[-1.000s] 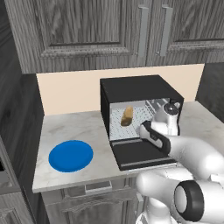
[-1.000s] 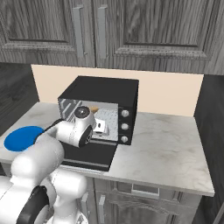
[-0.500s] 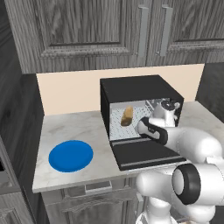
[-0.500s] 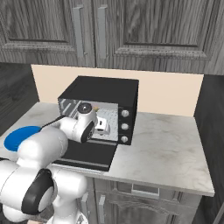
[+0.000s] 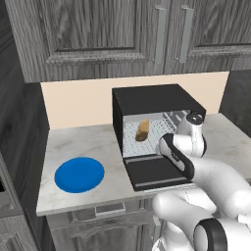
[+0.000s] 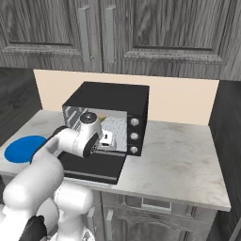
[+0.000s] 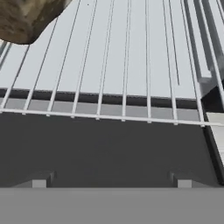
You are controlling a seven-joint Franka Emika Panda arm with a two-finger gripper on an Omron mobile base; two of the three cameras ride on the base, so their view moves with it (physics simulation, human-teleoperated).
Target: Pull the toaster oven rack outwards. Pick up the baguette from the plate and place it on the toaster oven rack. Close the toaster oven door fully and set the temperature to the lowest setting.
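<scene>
The black toaster oven (image 5: 152,98) stands on the counter with its door (image 5: 152,171) folded down flat. Inside, the tan baguette (image 5: 142,130) lies on the silver wire rack (image 5: 149,142), toward the left. My gripper (image 6: 109,138) hovers at the right side of the oven mouth, above the door. In the hand view it (image 7: 110,181) is open and holds nothing, with the rack (image 7: 127,65) just ahead. The baguette (image 7: 26,15) is off to the upper left there. The blue plate (image 5: 79,174) sits bare on the counter, left of the oven.
Three silver knobs (image 6: 134,135) run down the oven's right front panel. Dark wooden wall cabinets (image 5: 122,34) hang above. The marble counter (image 6: 183,155) stretches to the right of the oven. A beige backsplash lies behind.
My hand has risen slightly at the oven mouth and the arm's lower links have swung. The baguette, rack, door and plate stay put, and the jaws stay open.
</scene>
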